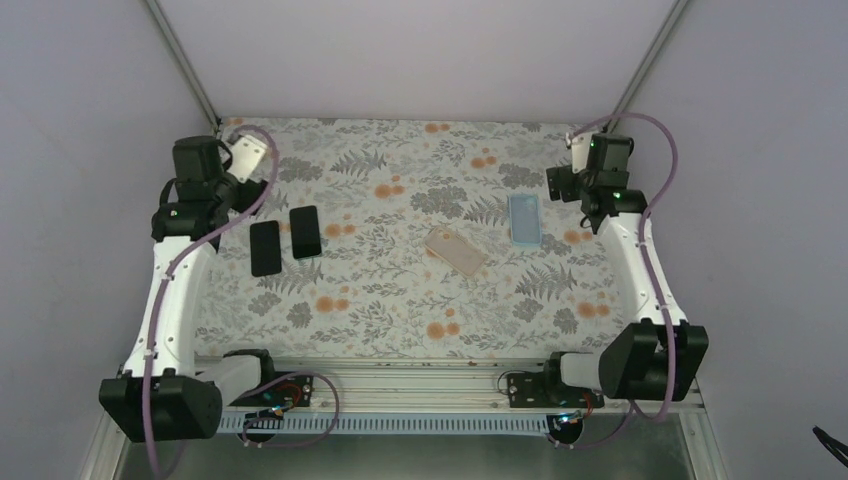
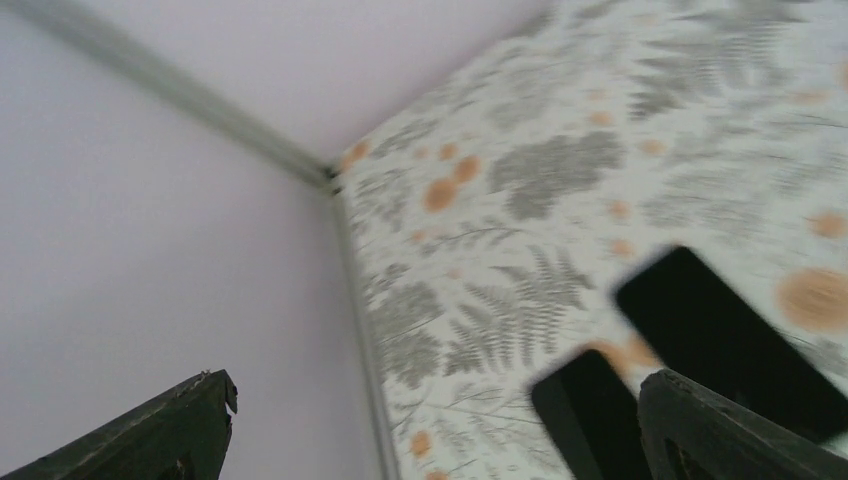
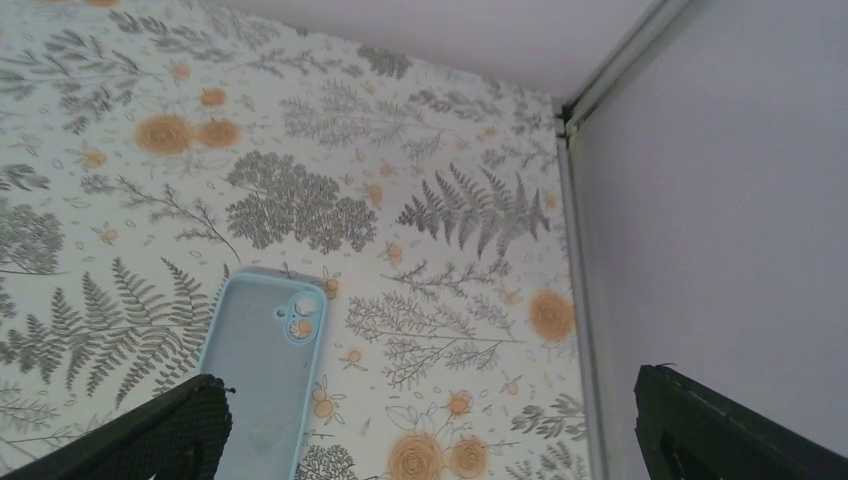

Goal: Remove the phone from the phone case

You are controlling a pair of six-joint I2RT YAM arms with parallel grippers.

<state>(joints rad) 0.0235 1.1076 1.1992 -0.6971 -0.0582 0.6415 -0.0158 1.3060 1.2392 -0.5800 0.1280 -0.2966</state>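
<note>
- The left end effector (image 2: 437,400) is hovering over the left side of the floral tabletop (image 1: 400,330). Its fingers are spread wide and are grasping nothing.
- A black phone (image 1: 265,248) and a second black phone (image 1: 306,232) are lying flat side by side just beneath it, close together but not touching.
- A beige phone case (image 1: 456,250) is lying at a slant near the tabletop's middle, well apart from both phones.
- The right end effector (image 3: 430,400) is hanging released on the far right, holding nothing.
- A light blue phone case (image 3: 262,370) is lying flat just to its left.
</note>
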